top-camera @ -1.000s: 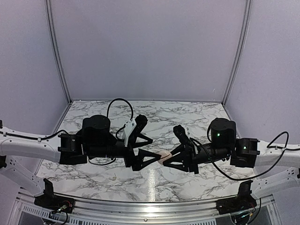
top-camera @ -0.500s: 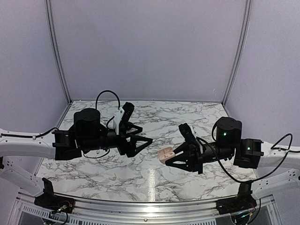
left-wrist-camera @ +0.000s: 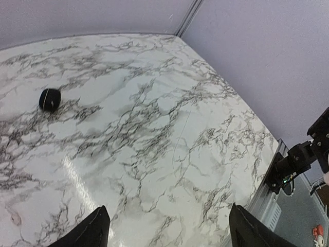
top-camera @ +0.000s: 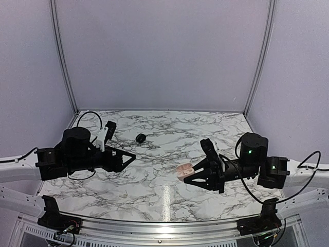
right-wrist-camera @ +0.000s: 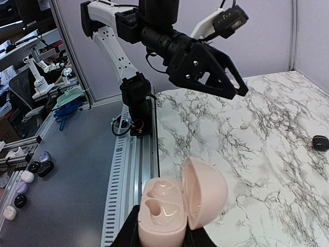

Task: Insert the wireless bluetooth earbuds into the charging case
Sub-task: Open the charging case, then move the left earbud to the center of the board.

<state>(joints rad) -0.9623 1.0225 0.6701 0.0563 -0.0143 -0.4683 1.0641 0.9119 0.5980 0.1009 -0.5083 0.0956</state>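
The charging case (right-wrist-camera: 164, 206), pale pink and pebble-shaped, is held above the table with my right gripper (right-wrist-camera: 162, 234) shut on its lower half. Its lid stands open to the back, and both moulded sockets are empty. From above, the case (top-camera: 184, 169) sits at the tip of the right gripper (top-camera: 188, 173), right of the table's middle. My left gripper (top-camera: 126, 156) hovers open at the left, far from the case. In its wrist view the left gripper (left-wrist-camera: 169, 226) has only marble between its fingertips. The wireless bluetooth earbuds do not show in any view.
A black round puck-like object (top-camera: 140, 138) lies on the marble table (top-camera: 169, 128) behind the left gripper, and the puck (left-wrist-camera: 50, 99) also shows in the left wrist view. A tiny pale piece (right-wrist-camera: 244, 125) lies on the marble. Purple walls enclose three sides.
My left arm has drawn back to the left, away from the case, uncovering the black puck. The right gripper kept hold of the case, whose lid now stands open.
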